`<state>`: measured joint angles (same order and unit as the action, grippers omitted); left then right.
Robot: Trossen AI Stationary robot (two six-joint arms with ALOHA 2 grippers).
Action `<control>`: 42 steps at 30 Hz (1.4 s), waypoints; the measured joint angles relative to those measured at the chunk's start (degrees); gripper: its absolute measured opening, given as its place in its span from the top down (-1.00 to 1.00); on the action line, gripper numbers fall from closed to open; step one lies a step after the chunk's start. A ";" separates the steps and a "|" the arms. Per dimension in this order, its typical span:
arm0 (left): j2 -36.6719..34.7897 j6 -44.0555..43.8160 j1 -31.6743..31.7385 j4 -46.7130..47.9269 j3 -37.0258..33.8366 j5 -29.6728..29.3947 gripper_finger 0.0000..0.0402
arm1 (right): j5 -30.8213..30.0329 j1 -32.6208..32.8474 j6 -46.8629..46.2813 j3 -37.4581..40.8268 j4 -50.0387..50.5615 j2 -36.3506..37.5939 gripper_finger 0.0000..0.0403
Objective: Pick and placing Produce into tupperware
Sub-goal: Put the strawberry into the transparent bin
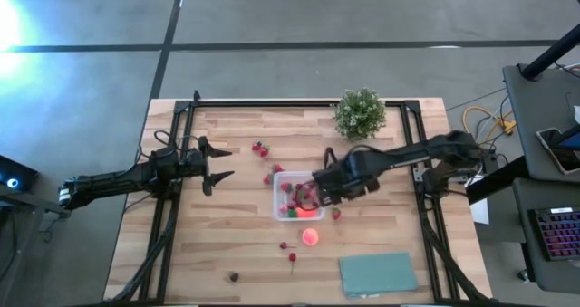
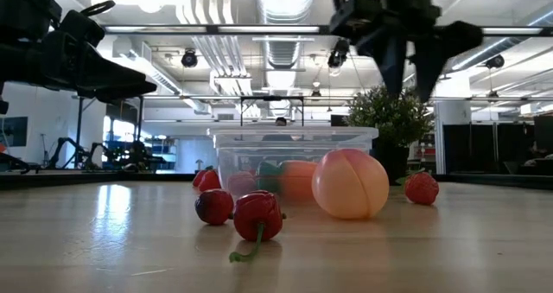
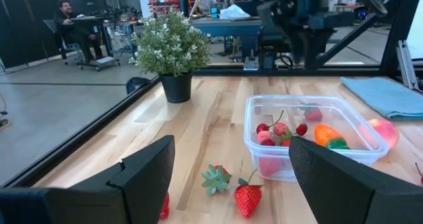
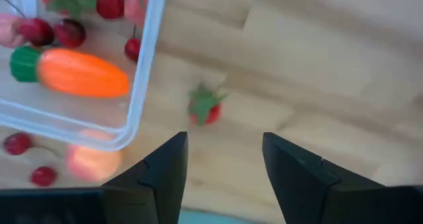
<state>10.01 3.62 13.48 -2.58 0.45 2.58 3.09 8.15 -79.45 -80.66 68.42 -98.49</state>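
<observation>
The clear square tupperware (image 1: 277,198) stands mid-table and holds an orange carrot-like piece with a green end (image 4: 79,72), cherries and strawberries. My right gripper (image 1: 319,195) hangs open above the tupperware's right rim (image 4: 149,65), pointing down, with nothing between its fingers. On the bare wood below it lies a strawberry (image 4: 205,108). A pink-orange peach (image 1: 310,237) rests on the table nearer the front edge, with loose cherries (image 1: 288,249) beside it. More strawberries (image 1: 261,149) lie left of the tupperware. My left gripper (image 1: 217,167) waits open at the table's left.
A bushy potted plant (image 1: 360,113) stands at the far edge. A teal cloth (image 1: 378,273) lies flat at the front right. A small dark piece (image 1: 234,276) sits near the front edge. Black frame rails (image 1: 172,207) run along both sides of the table.
</observation>
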 joint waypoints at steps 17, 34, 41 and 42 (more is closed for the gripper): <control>-0.03 0.00 0.01 0.06 0.01 -0.02 -0.41 | -4.66 9.13 -25.97 12.14 -17.24 -1.54 0.07; -0.04 0.00 0.01 0.04 0.01 -0.02 -0.41 | -4.76 8.48 -23.65 13.61 -20.47 -5.30 0.07; 0.05 0.00 0.02 0.14 0.02 0.00 -0.41 | -4.72 7.80 -23.30 14.09 -21.90 -7.54 0.07; -0.05 0.00 0.01 0.12 0.01 -0.01 -0.41 | -4.75 7.72 -22.93 14.09 -22.12 -7.81 0.07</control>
<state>9.96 3.62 13.49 -2.46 0.46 2.57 -1.66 15.87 -102.38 -66.57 46.31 -106.30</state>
